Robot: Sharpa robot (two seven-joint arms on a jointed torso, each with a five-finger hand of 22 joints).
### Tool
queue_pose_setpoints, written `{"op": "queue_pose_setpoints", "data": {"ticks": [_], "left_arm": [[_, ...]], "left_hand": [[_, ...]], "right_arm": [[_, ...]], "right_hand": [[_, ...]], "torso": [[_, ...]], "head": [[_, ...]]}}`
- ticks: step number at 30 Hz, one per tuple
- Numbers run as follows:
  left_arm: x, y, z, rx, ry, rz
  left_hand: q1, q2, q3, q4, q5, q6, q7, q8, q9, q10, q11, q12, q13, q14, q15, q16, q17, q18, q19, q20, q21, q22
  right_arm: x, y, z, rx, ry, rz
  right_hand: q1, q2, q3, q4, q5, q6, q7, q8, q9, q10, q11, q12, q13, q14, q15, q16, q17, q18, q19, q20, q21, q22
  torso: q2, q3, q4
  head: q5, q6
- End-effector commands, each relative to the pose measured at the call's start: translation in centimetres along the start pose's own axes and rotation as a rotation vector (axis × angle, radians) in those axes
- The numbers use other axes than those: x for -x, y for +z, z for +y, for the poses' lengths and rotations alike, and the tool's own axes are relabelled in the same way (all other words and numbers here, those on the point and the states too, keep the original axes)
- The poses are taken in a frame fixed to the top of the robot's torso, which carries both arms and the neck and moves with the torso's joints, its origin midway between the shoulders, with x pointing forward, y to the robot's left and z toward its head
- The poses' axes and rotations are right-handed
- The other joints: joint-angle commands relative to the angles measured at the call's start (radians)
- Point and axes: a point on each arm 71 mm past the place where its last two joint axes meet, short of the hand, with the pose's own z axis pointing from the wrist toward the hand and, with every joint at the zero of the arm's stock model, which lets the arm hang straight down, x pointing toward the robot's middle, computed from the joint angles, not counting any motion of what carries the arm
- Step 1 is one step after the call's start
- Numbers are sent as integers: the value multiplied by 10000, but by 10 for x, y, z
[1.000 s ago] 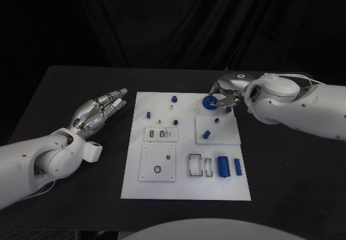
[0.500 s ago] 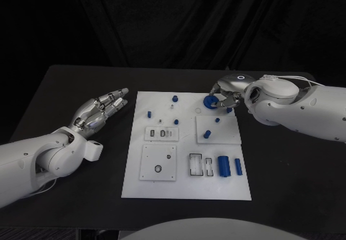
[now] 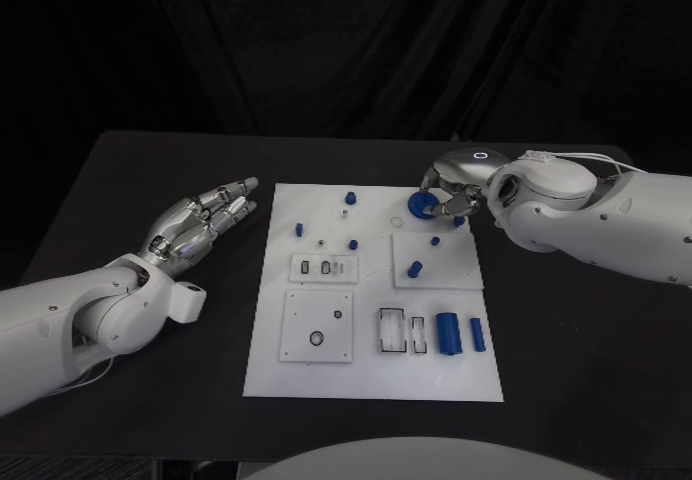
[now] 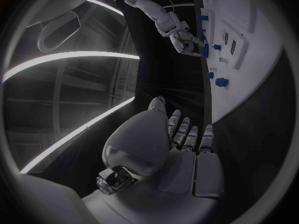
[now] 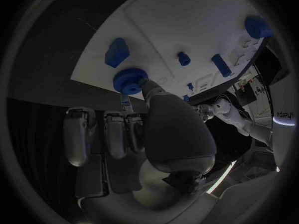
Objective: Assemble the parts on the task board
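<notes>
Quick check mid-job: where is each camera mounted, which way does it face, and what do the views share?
Head view: on the head, looking down at the task board; both arms show.
Left wrist view: behind the open left robot hand, facing along the board's edge.
Right wrist view: behind the right robot hand, facing the blue gear it pinches.
Shared: the gear and right robot hand appear in all three.

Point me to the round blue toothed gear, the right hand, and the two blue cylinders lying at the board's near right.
Round blue toothed gear [image 5: 129,81]: right wrist view, on its ribbed rim.
Right hand [image 3: 450,196]: head view, on the fingers at the gear.
Two blue cylinders [image 3: 447,333]: head view, on the thicker one's middle.
</notes>
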Motion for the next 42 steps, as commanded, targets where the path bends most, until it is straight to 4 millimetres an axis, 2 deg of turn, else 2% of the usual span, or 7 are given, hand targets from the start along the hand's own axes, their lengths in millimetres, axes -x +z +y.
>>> {"op": "queue_pose_setpoints", "data": {"ticks": [1, 4, 10, 17, 26, 37, 42], "left_arm": [[-2, 0, -10, -1409, -133, 161], [-2, 0, -10, -1399, -140, 163], [-2, -1, -10, -1376, -144, 159], [-2, -1, -10, -1355, -169, 189], [-2, -3, -10, -1296, -183, 183], [-5, 0, -10, -1282, -238, 264], [-7, 0, -9, -1272, -266, 305]], "left_hand": [[42, 84, 56, 14, 38, -3, 48, 18, 8, -34, 60, -27, -13, -6, 55, -36, -13, 55, 8, 62, -26, 0], [42, 84, 56, 14, 38, -3, 48, 18, 8, -34, 60, -27, -13, -6, 55, -36, -13, 55, 8, 62, -26, 0], [57, 100, 79, 5, 62, 8, 60, 23, 9, -40, 73, -22, -13, 10, 78, -30, -8, 61, 15, 92, -20, 3], [69, 103, 91, -3, 69, 10, 61, 25, 10, -42, 82, -20, -12, 19, 98, -26, -5, 63, 16, 109, -19, 3], [93, 103, 110, -17, 84, 23, 65, 30, 12, -40, 97, -6, -10, 32, 122, -20, -1, 65, 20, 132, -16, 4], [99, 101, 114, -20, 85, 25, 65, 32, 12, -35, 100, 6, -9, 39, 128, -17, 1, 66, 24, 137, -12, 6], [123, 102, 135, -29, 97, 25, 74, 36, 13, -37, 111, 4, -9, 47, 145, -13, 3, 68, 29, 158, -8, 9]], "right_arm": [[-11, -3, -1, 23, -77, 266], [-9, -3, 2, 202, -14, 36], [0, -3, 15, 689, 70, -409], [21, 6, 47, 1681, 87, -1120], [29, 25, 89, 2772, -31, -1209], [22, 41, 113, 3264, -121, -949], [18, 46, 116, 3267, -175, -728]], "right_hand": [[260, 173, 92, -224, 287, 500, -301, 867, 975, 1054, -125, 25, 2632, 1064, -94, 29, 2632, -25, 202, -85, -57, 2072], [223, 260, 62, -320, 375, 538, -385, 1726, 1749, 1054, -196, 25, 2632, 1064, -148, 29, 2632, -57, 311, -151, 27, 2150], [37, 278, 114, -245, 698, 97, -410, 2424, 2518, 1054, -181, 25, 2632, 1064, -175, 29, 2632, -93, 424, -152, 114, 2231], [-90, 295, 127, -147, 723, 6, -419, 2500, 2624, 1054, -157, 25, 2632, 1064, -162, 29, 2632, -126, 523, -149, 207, 2295], [-192, 271, 135, -73, 572, -96, -412, 2528, 2699, 1054, -140, 25, 2632, 1064, -154, 29, 2632, -139, 567, -143, 245, 2324], [-239, 260, 150, -32, 442, -187, -386, 2501, 2718, 1054, -111, 25, 2632, 1064, -134, 29, 2632, -141, 573, -130, 248, 2329], [-231, 253, 186, -28, 345, -289, -347, 2427, 2705, 1054, -79, 25, 2632, 1064, -108, 29, 2632, -130, 541, -111, 212, 2311]], "torso": [[1, 1, 4], [1, 1, -4], [-11, -3, -27], [-20, -2, -32], [1, -15, 11], [21, -1, -3], [7, -36, 79]], "head": [[15, 46], [22, 69], [61, 128], [99, 104], [-25, 91], [14, 59], [-53, 19]]}}
